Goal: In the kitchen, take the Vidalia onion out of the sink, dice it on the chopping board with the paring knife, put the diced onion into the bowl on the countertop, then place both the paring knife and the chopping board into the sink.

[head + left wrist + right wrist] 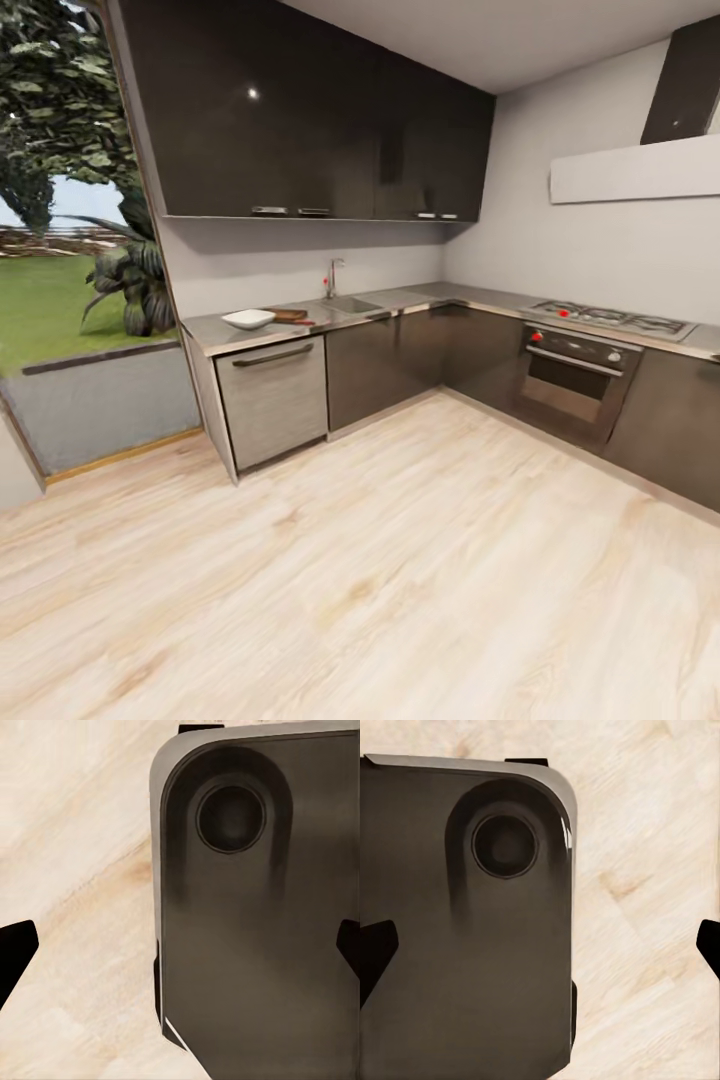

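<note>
Bowl (248, 319) beside chopping board (288, 315) — countertop (205, 333), nr sink (352, 304).

Upper cabinets (300, 110) glossy black; countertop (400, 300) smooth reflective grey; floor (400, 560) pale wood-grain; bowl (248, 319) glossy white

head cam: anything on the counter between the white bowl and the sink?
Yes: the chopping board lies between the bowl and the sink, seen in the head view.

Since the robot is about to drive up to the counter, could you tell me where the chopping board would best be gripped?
Probably by the edge facing the room, coming from the front of the counter. The board lies flat between the bowl and the sink. From this far its handle slot cannot be made out, so recheck up close.
</note>
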Motion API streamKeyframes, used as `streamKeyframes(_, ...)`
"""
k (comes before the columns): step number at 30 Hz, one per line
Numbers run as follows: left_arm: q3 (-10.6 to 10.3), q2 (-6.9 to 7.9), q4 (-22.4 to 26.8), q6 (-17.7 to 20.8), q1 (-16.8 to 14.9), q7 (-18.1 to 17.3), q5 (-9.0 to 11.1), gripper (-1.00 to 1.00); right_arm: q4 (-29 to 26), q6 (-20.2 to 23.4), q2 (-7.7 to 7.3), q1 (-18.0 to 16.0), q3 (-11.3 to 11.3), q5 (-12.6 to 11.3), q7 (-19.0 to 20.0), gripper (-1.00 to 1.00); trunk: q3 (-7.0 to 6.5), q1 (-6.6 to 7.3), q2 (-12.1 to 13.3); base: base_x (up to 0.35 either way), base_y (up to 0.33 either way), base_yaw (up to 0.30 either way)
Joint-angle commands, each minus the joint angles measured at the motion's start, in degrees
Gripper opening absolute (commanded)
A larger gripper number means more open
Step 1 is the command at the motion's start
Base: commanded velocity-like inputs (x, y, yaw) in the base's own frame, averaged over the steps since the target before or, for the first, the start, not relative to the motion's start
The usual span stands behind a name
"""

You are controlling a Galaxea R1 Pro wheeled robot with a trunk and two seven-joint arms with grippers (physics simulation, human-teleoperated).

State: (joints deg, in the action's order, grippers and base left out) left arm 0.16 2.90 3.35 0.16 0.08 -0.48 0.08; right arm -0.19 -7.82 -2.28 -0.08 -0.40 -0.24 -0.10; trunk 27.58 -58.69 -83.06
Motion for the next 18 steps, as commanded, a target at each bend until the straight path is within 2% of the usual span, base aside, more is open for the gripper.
streamKeyframes(1,0.0,0.0,0.1,0.0,0.0,0.0,0.0,1.0,0.0,-0.2,0.0,0.0,0.0,0.0,0.0,1.0,0.05,-0.04,0.0,0.342,0.0,0.268)
streamKeyframes(18,0.0,0.0,0.1,0.0,0.0,0.0,0.0,1.0,0.0,-0.2,0.0,0.0,0.0,0.0,0.0,1.0,0.05,-0.04,0.0,0.342,0.0,0.268)
